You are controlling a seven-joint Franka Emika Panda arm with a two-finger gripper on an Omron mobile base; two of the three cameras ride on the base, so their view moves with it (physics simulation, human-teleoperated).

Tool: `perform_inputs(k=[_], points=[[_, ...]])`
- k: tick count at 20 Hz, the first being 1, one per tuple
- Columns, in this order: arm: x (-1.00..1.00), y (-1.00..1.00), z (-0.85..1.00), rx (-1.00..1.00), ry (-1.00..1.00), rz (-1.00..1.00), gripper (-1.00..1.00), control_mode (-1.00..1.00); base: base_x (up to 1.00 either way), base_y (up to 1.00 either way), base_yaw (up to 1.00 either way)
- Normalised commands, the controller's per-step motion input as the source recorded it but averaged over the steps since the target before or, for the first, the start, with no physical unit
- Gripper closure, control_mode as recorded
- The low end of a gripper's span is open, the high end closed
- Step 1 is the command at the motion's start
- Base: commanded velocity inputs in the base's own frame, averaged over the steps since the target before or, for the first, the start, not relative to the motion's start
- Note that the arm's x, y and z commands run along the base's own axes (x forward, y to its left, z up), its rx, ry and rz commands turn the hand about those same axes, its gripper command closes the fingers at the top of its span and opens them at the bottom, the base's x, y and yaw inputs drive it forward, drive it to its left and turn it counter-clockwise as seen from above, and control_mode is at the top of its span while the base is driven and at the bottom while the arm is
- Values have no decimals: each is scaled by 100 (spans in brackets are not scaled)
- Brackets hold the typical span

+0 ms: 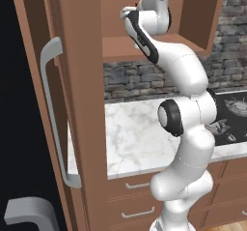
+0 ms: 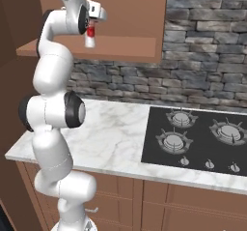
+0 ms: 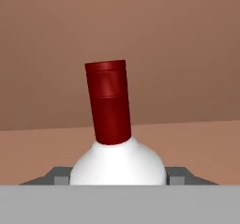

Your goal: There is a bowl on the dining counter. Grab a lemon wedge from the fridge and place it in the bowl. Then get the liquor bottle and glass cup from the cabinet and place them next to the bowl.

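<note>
The liquor bottle, clear-white with a red cap, stands on the open shelf of the brown wooden cabinet. My gripper reaches into the shelf at bottle height, and its two grey fingertips lie against either side of the bottle's white body. From the right base view the bottle shows just below the hand, its base on the shelf board. A bit of red peeks past the hand in the left base view. The bowl, the lemon wedge, the glass cup and the dining counter are out of view.
Below the cabinet runs a white marble counter with a black stove set in it, backed by a grey stone wall. A tall brown panel with a long grey handle stands close on the left. Brown drawers sit under the counter.
</note>
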Motion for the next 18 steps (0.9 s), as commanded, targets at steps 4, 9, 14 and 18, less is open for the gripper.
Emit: perform_inputs(k=[4, 9, 14, 18], points=[[-4, 3, 0, 0, 0, 0, 100, -100, 0, 0, 0], [-76, -2, 4, 0, -7, 0, 100, -100, 0, 0, 0], [-100, -10, 0, 0, -5, 0, 100, -100, 0, 0, 0], [-100, -28, 0, 0, -4, 0, 100, -100, 0, 0, 0]])
